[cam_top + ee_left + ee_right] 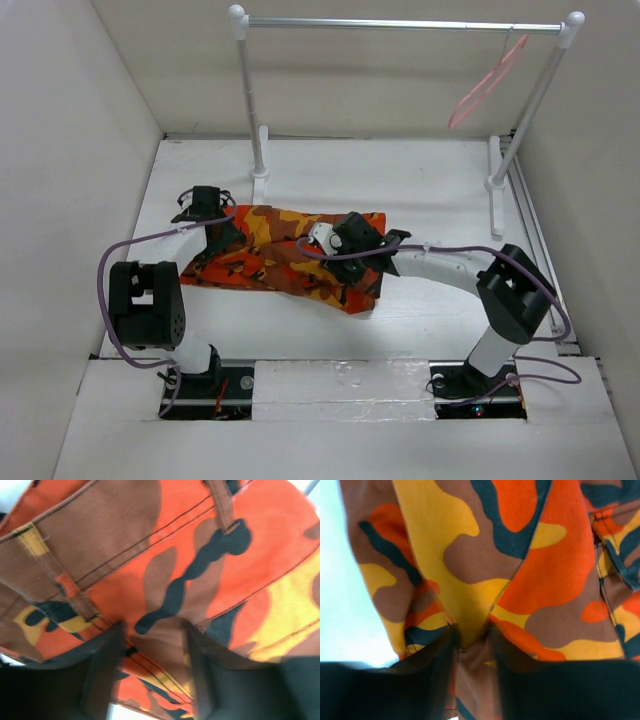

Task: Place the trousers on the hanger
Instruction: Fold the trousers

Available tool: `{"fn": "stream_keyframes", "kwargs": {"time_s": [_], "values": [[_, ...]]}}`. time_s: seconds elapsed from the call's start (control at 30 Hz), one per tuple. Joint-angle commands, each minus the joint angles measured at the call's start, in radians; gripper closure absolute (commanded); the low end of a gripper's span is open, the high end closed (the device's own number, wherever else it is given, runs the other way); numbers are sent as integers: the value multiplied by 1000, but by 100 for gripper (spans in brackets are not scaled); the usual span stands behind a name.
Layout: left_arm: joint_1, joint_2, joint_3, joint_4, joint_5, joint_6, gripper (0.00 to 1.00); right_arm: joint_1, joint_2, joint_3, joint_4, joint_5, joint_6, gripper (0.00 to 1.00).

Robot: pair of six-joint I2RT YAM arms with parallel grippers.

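Your white bench (420,190) is boxed in by pale walls (70,120). The rack (400,23) stands at its far edge, and the hanger (487,82) hangs near the rail's right end. The trousers (270,255) lie on the bench between both arms. Your right hand (472,640), reaching inward, pinches a fold of cloth. Your left hand (152,650) straddles the waistband end; whether it grips cannot be told.

orange, yellow, brown and black camouflage trousers (280,255) (pale pink hanger (487,84)).
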Motion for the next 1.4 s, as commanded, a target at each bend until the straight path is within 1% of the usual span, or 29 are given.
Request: {"fn": "stream_keyframes", "kwargs": {"time_s": [0.0,0.03,0.07,0.1,0.17,0.23,0.27,0.33,0.43,0.57,0.63,0.67,0.7,0.73,0.77,0.8,0.87,0.9,0.97,1.0,1.03,1.07,1.1,1.13,1.17,1.2,1.23,1.27,1.37], "values": [[0,-1,-22,-20,-48,-3,59,43,5,76,-17,100,-11,70],[9,-4,-23,-14,-60,-1,90,55,-5,79,-23,146,-8,85],[9,-2,-22,-20,-68,3,100,55,-13,79,-29,150,-5,100],[38,-1,-11,-31,-71,2,100,55,-24,76,-37,153,-2,100],[49,-19,-3,-69,-82,5,100,78,-70,75,-75,156,0,100],[49,-80,-13,-89,-118,14,100,97,-105,69,-109,148,-8,100],[49,-100,-20,-95,-129,17,100,109,-133,64,-139,133,-14,100],[49,-159,-37,-132,-145,11,100,118,-147,40,-169,51,-20,100],[49,-218,-72,-158,-135,-7,100,146,-148,-11,-158,-16,-9,100],[49,-289,-94,-212,-186,-70,100,160,-75,-122,-64,-22,14,99],[49,-355,-79,-197,-156,-55,100,169,-26,-135,-43,-23,26,87],[49,-377,-65,-187,-133,-43,100,169,-24,-134,-44,-25,26,74],[32,-395,-33,-180,-104,-32,90,169,-29,-125,-53,-27,28,64],[4,-416,-14,-169,-100,-25,85,169,-65,-122,-61,-24,29,56],[-26,-418,4,-163,-96,-5,80,169,-90,-120,-75,-22,32,44],[-80,-412,47,-166,-71,-1,77,169,-119,-105,-90,-19,44,38],[-132,-355,78,-164,-28,-6,76,156,-195,-82,-141,-31,44,31],[-198,-337,99,-158,-1,-11,76,141,-220,-64,-156,-37,40,30],[-275,-280,113,-109,22,-18,76,92,-275,-59,-179,-45,37,29],[-314,-263,125,-98,10,-34,76,68,-288,-66,-175,-59,31,30],[-362,-218,130,-76,15,-38,76,42,-298,-98,-161,-77,29,34],[-362,-193,130,-68,24,-46,77,14,-305,-118,-120,-85,23,52],[-352,-152,107,-51,50,-63,80,-79,-299,-163,-63,-92,14,83],[-352,-138,107,-37,50,-64,80,-80,-299,-186,-63,-96,14,83],[-321,-121,86,-19,58,-63,81,-112,-291,-204,12,-102,8,100],[-298,-110,37,1,78,-58,82,-179,-264,-220,52,-112,-9,100],[-269,-82,12,15,90,-60,82,-210,-248,-231,121,-126,-14,100],[-205,-70,-9,14,99,-66,83,-240,-228,-237,155,-126,-21,100],[-91,-68,-124,50,203,-67,84,-351,-104,-217,265,-158,-40,100]]}}
